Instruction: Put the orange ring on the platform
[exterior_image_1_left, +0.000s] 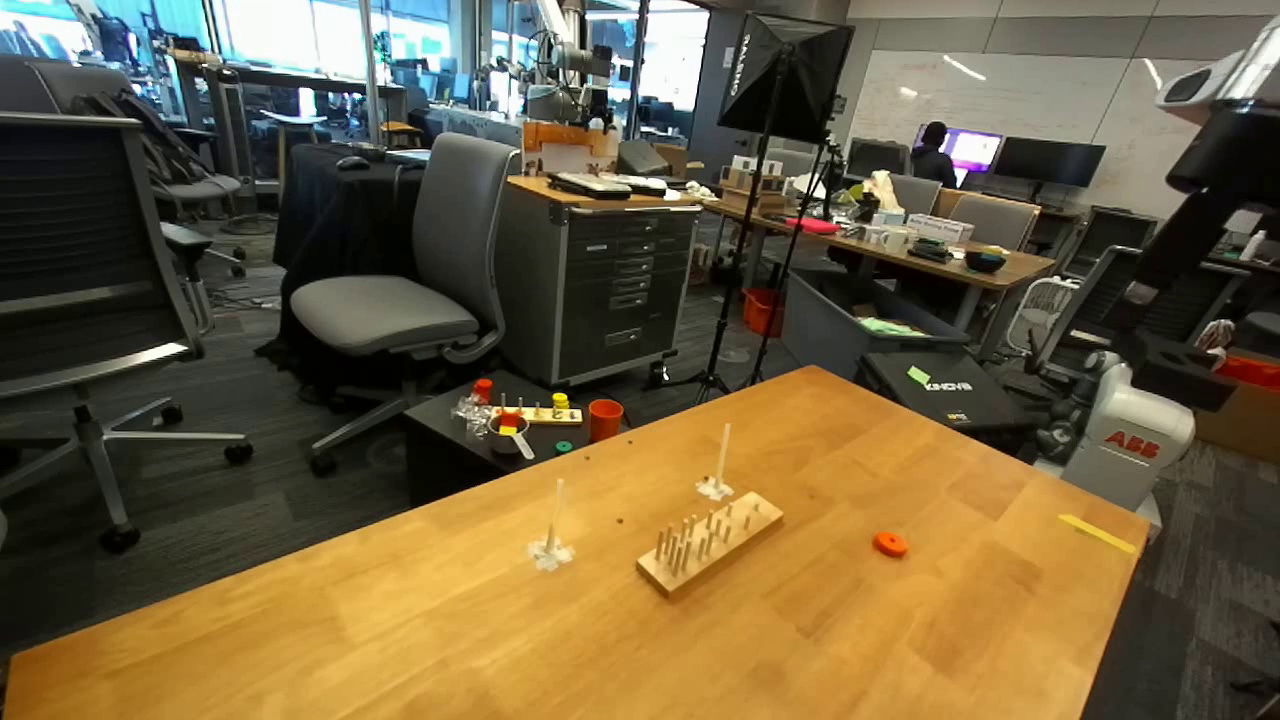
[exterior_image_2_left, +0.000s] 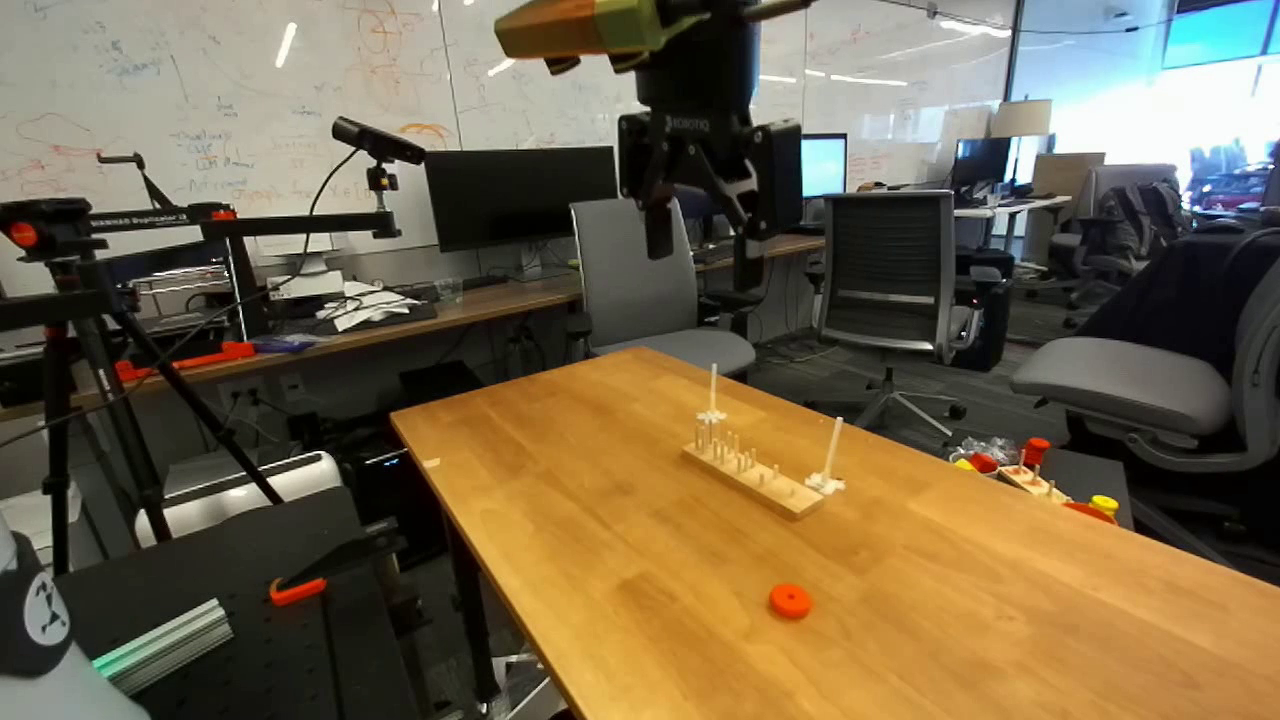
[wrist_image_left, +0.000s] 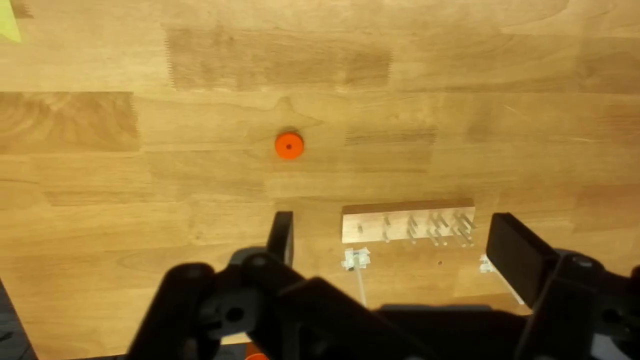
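The orange ring (exterior_image_1_left: 890, 544) lies flat on the wooden table in both exterior views (exterior_image_2_left: 790, 601) and in the wrist view (wrist_image_left: 295, 142), apart from the platform. The platform (exterior_image_1_left: 725, 547), a light-wood board with several upright pegs, rests on the table; it also shows in an exterior view (exterior_image_2_left: 780, 490) and in the wrist view (wrist_image_left: 372, 227). No ring shows on its pegs. My gripper (exterior_image_2_left: 703, 248) is open and empty, high above the table. In the wrist view the fingers (wrist_image_left: 394, 222) are wide apart, with the platform in line between them and the ring beyond the left finger.
Two thin tall pale rods stand taped to the table beside the platform, one near each end (exterior_image_1_left: 722, 455) (exterior_image_1_left: 557, 515). Yellow tape (exterior_image_1_left: 1097, 534) marks the table near an edge. A low black stand beside the table holds toys and an orange cup (exterior_image_1_left: 605, 420).
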